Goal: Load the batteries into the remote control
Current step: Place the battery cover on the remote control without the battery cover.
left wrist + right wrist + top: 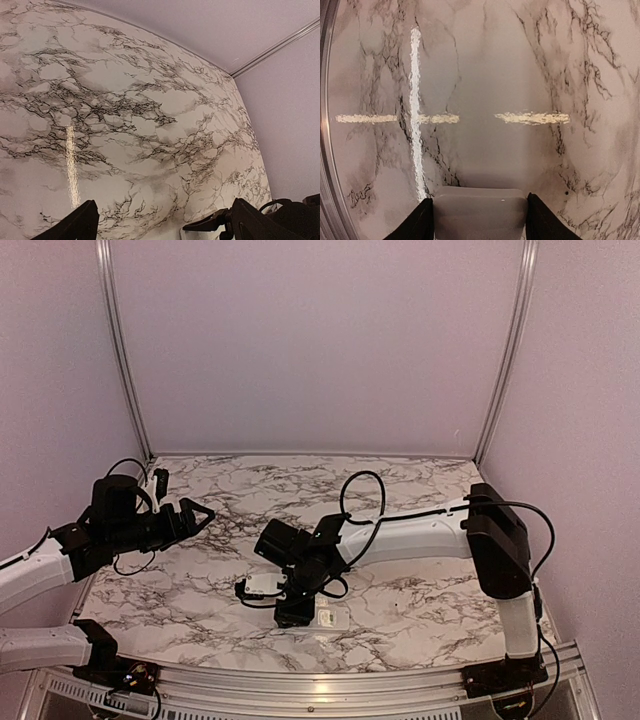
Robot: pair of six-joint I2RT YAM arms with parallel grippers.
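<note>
- Currently the right gripper [478, 207] is letting go of the remote control [480, 215]. In the right wrist view it shows as a flat, pale grey body with rounded corners, touching both fingers [420, 222].
- The remote control rests on the marble-patterned table [420, 490], and its shadow falls on the surface just beyond it.
- From above, the right arm [420, 530] reaches from its base at the right toward the front middle of the table, near the metal rail [326, 165] along the near edge.
- The small white piece [331, 616] flat on the table just beside the right arm's wrist is the end of the remote control.
- The left gripper [195, 518] is released, its fingers [75, 225] spread wide with only bare tabletop between them. It hovers over the left side of the table, well apart from the remote control.
</note>
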